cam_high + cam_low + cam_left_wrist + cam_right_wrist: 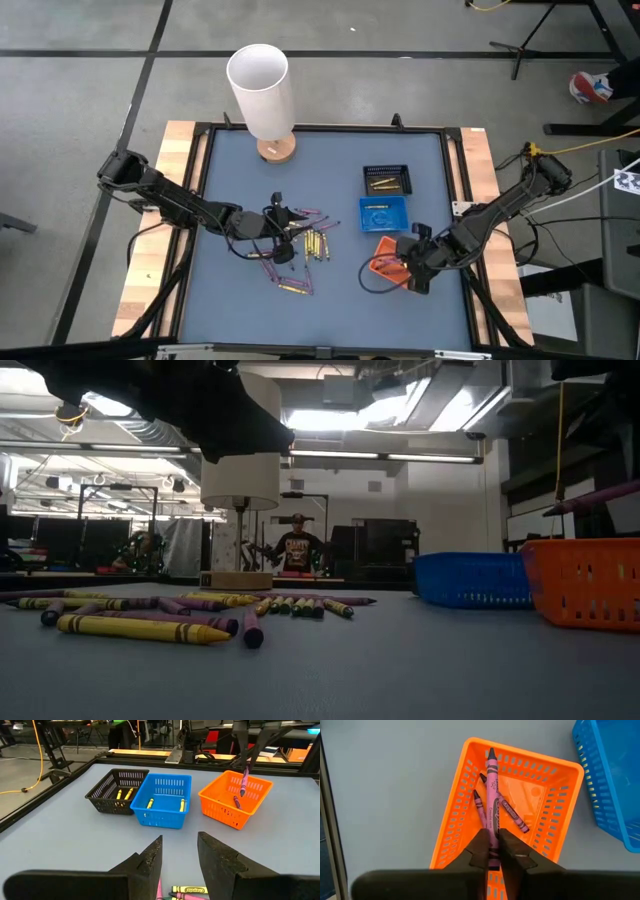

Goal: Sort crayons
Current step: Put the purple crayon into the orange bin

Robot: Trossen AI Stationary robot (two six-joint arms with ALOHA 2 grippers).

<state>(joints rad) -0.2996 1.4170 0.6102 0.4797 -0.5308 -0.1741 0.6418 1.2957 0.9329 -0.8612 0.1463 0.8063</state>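
Yellow and purple crayons lie loose on the blue mat left of centre; the low view shows them lying flat. My left gripper hovers part open well above this pile, nothing between its fingers. My right gripper is over the orange tray, shut on a purple crayon. Two more purple crayons lie in that tray. Yellow crayons lie in the blue tray and the black tray. My right gripper pinches the purple crayon by its blunt end between its two fingers, coming steeply from above. The crayon sticks out sideways, across the fingers, its tip pointing left and slightly down above the orange tray. It is held nearly level and looks clear of the tray floor.
The three trays stand in a row right of centre: black farthest, blue in the middle, orange nearest. A white cylinder lamp on a wooden base stands at the far edge. A raised dark frame borders the mat.
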